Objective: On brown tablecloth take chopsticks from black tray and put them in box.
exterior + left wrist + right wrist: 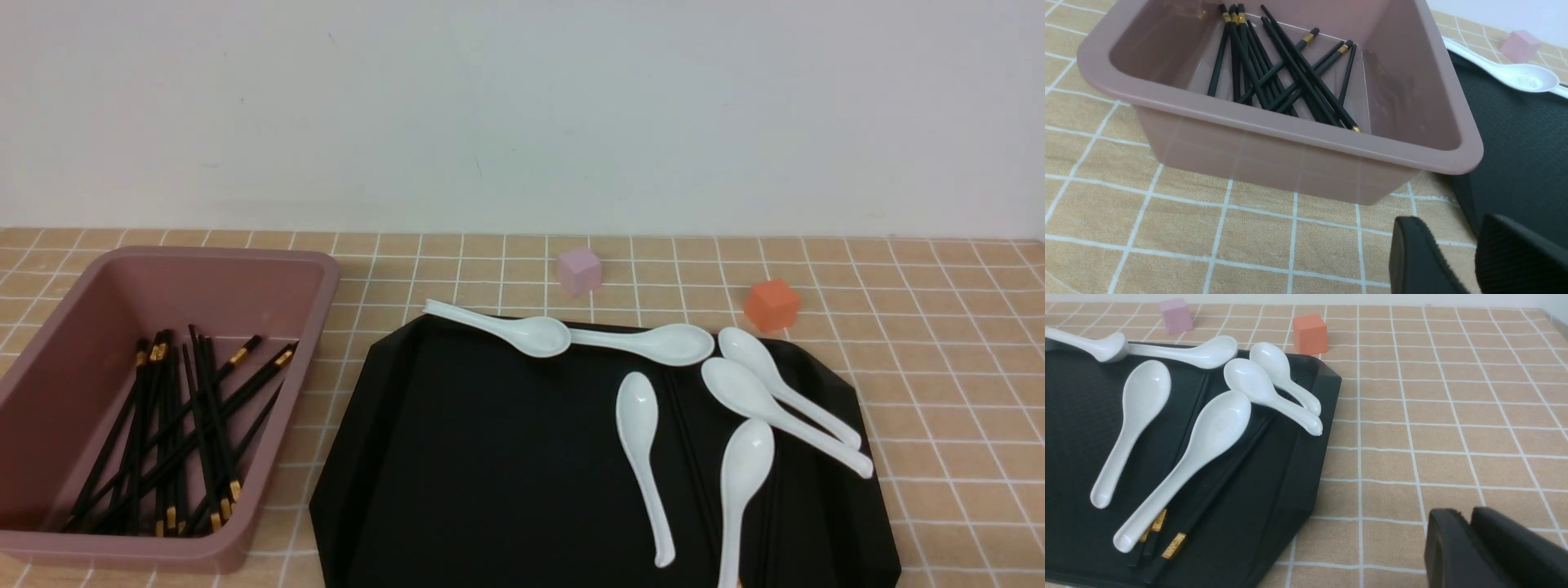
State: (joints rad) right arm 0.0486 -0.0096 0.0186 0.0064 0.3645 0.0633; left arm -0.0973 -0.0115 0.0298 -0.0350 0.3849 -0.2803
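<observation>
The brown tablecloth (939,367) covers the table. The pink box (49,392) stands at the left with several black, gold-banded chopsticks (175,433) lying in it. The black tray (490,457) lies in the middle. In the right wrist view, a few chopsticks (1208,497) lie on the tray (1298,465), partly under white spoons (1143,396). No gripper shows in the front view. My left gripper (1453,223) is open and empty, low over the cloth at the box's near corner (1274,159). My right gripper (1466,517) is slightly open and empty, over the cloth right of the tray.
Several white soup spoons (641,441) lie on the tray's right half and far rim. A small pink cube (580,270) and an orange cube (771,305) stand on the cloth behind the tray. A white wall runs along the back.
</observation>
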